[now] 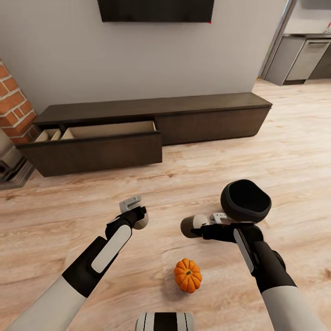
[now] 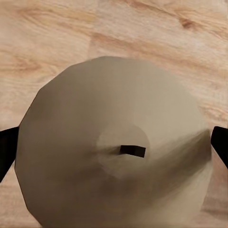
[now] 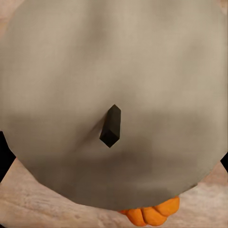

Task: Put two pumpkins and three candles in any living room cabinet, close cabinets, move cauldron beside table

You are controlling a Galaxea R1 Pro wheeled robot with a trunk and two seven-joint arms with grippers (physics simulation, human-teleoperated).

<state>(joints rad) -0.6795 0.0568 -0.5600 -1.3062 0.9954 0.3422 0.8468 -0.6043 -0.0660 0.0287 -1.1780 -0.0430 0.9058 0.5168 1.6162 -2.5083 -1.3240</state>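
Holding one candle [image 2: 114, 152] each, the left gripper [image 1: 136, 216] and right gripper [image 1: 198, 230] have their fingers shut on the round sides. Candles look light, hard and smooth, so grip the middle. One pumpkin [image 1: 187, 275] sits on the floor [image 1: 285, 147], near the cauldron [image 1: 246, 201]; the cabinet [image 1: 151, 124] drawer is open.

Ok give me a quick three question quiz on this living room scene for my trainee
1. True or false: each claw, left claw and right claw, grips a candle.
2. Multiple choice: the open drawer of the cabinet sits at which end? A) the end by the brick fireplace B) the end toward the kitchen C) the middle.
3. Fill in: on the floor, the cauldron is beside the robot's ____ arm.

Key: 1 true, see left candle and right candle. 2 A. 3 right.
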